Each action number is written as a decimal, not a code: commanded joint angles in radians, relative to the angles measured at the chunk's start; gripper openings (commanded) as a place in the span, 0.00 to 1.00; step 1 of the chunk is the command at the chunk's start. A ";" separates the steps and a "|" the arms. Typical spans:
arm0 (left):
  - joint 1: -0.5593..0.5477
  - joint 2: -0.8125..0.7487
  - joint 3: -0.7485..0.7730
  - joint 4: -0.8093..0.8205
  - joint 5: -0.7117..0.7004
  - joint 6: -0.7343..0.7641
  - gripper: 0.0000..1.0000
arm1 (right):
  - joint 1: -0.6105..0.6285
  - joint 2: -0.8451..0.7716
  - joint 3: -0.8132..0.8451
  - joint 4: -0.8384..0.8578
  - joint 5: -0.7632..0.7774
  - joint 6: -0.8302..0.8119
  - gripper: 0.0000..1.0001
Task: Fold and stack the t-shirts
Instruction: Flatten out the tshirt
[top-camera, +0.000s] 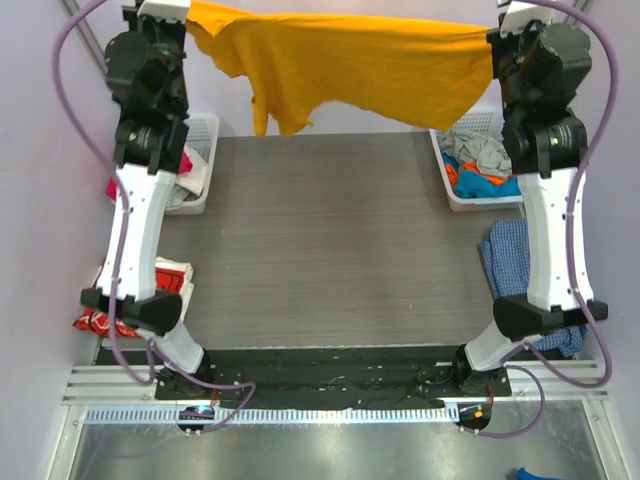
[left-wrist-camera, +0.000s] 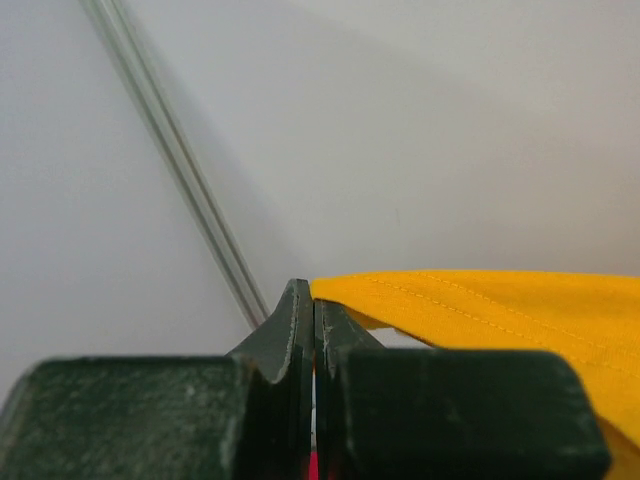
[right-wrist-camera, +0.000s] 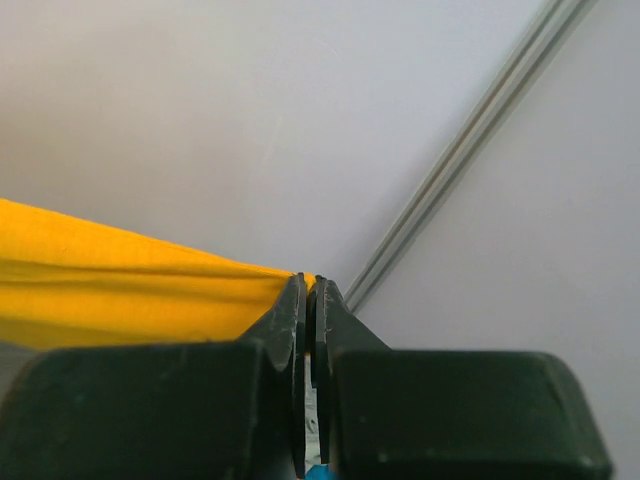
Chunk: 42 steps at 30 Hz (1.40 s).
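four fingers (left-wrist-camera: 285, 350) tight on orange t-shirt (top-camera: 380, 70)

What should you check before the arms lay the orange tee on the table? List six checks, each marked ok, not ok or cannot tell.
1. Left claw shut on the tee: ok.
2. Right claw shut on the tee: ok.
3. Tee hangs above the table, not touching it: ok.
4. Tee spread flat between the claws: not ok; it sags and bunches, with a flap drooping nearer the left claw.
5. No cloth on the table's middle, where the tee would land: ok.
6. Which corners of the tee the claws hold: cannot tell.
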<state>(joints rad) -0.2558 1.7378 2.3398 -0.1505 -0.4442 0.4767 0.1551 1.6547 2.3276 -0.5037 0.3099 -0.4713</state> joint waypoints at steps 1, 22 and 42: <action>0.016 -0.225 -0.153 0.080 -0.027 0.011 0.00 | -0.012 -0.188 -0.223 0.079 0.038 0.025 0.01; 0.016 -0.439 -0.326 -0.046 0.024 -0.014 0.00 | -0.014 -0.365 -0.295 -0.044 0.037 0.068 0.01; 0.141 0.195 0.217 0.341 -0.041 -0.033 0.00 | -0.015 0.194 0.265 0.142 0.135 -0.058 0.01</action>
<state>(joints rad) -0.1726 2.0533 2.5118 -0.0326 -0.4175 0.4805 0.1574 1.9202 2.5011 -0.4858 0.3393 -0.4786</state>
